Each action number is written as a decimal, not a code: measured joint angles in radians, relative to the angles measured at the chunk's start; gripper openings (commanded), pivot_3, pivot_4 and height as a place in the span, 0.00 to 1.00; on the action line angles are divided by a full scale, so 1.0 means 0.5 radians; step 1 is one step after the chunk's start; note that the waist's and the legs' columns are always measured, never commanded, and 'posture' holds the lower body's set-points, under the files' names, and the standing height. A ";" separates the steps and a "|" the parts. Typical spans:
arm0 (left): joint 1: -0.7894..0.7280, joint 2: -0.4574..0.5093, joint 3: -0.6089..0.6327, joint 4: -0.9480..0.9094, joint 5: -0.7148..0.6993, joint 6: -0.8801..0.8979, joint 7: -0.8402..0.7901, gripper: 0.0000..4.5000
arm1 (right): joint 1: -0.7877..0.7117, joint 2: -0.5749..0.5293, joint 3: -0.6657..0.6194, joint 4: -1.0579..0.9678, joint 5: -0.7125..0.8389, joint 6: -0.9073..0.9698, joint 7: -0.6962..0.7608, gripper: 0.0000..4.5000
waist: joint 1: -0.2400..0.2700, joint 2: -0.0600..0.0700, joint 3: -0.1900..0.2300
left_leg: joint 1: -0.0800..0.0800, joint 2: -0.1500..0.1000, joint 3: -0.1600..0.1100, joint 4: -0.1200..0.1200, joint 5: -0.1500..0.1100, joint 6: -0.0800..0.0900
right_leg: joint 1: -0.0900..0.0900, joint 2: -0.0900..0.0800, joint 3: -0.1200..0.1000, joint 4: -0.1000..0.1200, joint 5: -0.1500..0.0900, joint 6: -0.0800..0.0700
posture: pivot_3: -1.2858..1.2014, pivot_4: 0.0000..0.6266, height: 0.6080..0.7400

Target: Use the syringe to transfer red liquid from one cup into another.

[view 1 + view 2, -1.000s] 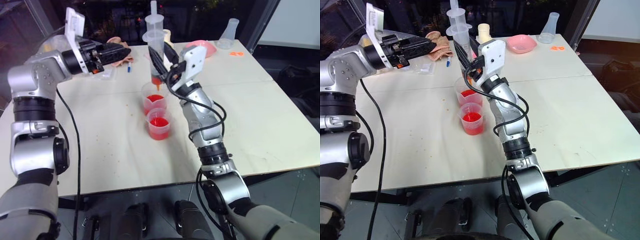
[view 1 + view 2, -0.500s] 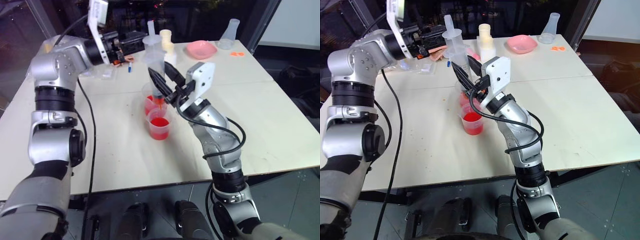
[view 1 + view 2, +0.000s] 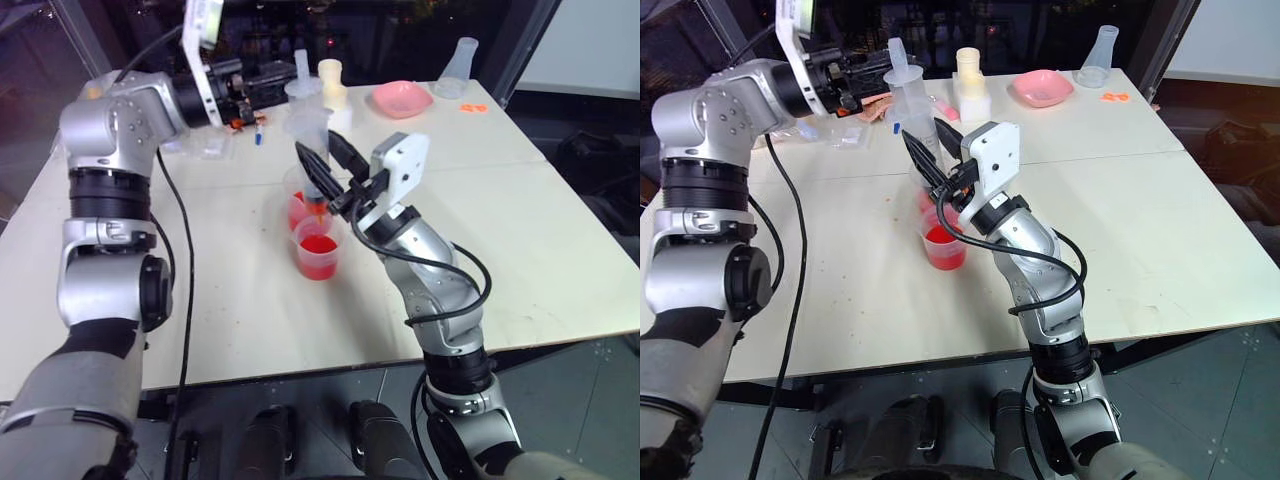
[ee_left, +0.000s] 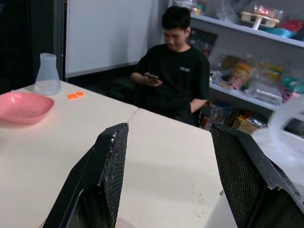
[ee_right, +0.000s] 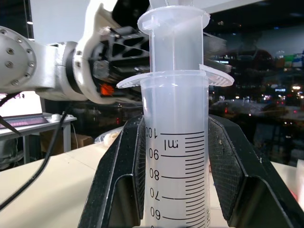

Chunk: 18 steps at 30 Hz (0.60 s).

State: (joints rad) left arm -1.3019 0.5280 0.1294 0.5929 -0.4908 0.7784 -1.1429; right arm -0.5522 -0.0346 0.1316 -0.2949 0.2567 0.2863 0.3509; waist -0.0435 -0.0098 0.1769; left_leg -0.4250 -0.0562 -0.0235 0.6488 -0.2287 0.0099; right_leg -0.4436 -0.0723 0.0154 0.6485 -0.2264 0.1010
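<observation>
Clear syringe (image 5: 176, 156) clamped (upright) by right tool (image 3: 322, 170) above 2 cups (image 3: 312, 232).

Clear syringe (image 5: 176, 156), black printed graduations, orange tip; red liquid (image 3: 318, 245) in clear cups; pink bowl (image 3: 402, 97); black mesh-textured fingers (image 4: 110, 161); cream tabletop (image 3: 520, 240).

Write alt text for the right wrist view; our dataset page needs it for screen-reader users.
The right gripper is shut on a clear syringe, held upright with printed graduations facing the camera and its plunger partly raised. Behind it is the robot's left arm, above a pale table.
</observation>
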 measured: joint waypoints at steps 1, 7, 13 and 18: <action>0.000 0.032 0.000 0.010 0.003 -0.001 -0.017 0.64 | 0.001 -0.007 0.000 0.006 0.000 -0.006 0.001 0.29 | 0.000 0.000 0.000 | 0.000 0.000 0.000 0.000 0.000 0.000 | 0.000 0.000 0.000 0.000 0.000 0.000 | 0.52 0.24 1.00; 0.000 0.171 0.002 0.021 0.001 0.023 -0.092 0.64 | 0.018 -0.016 0.000 0.010 0.000 -0.018 0.006 0.29 | 0.003 0.000 0.000 | 0.000 0.000 0.000 0.000 0.000 0.000 | 0.000 0.000 0.000 0.000 0.000 0.000 | 0.52 0.24 1.00; 0.000 0.184 0.012 0.020 -0.057 0.146 -0.113 0.64 | 0.023 -0.025 0.003 0.010 0.000 -0.018 0.024 0.29 | 0.007 0.000 0.000 | 0.000 0.000 0.000 0.001 0.000 0.000 | 0.001 0.000 0.000 0.000 0.000 0.000 | 0.52 0.24 1.00; 0.000 0.192 0.044 0.036 -0.148 0.305 -0.132 0.64 | 0.023 -0.051 0.002 0.016 0.000 -0.018 0.047 0.29 | 0.001 0.000 0.000 | 0.000 0.000 0.000 0.001 0.000 0.000 | 0.001 0.000 0.000 0.000 0.000 0.000 | 0.52 0.24 1.00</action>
State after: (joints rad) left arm -1.3021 0.6240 0.1513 0.6108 -0.5646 0.9309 -1.2088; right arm -0.5405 -0.0601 0.1327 -0.2867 0.2568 0.2771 0.3742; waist -0.0431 -0.0098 0.1769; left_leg -0.4251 -0.0562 -0.0235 0.6493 -0.2287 0.0100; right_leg -0.4433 -0.0722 0.0153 0.6484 -0.2264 0.1011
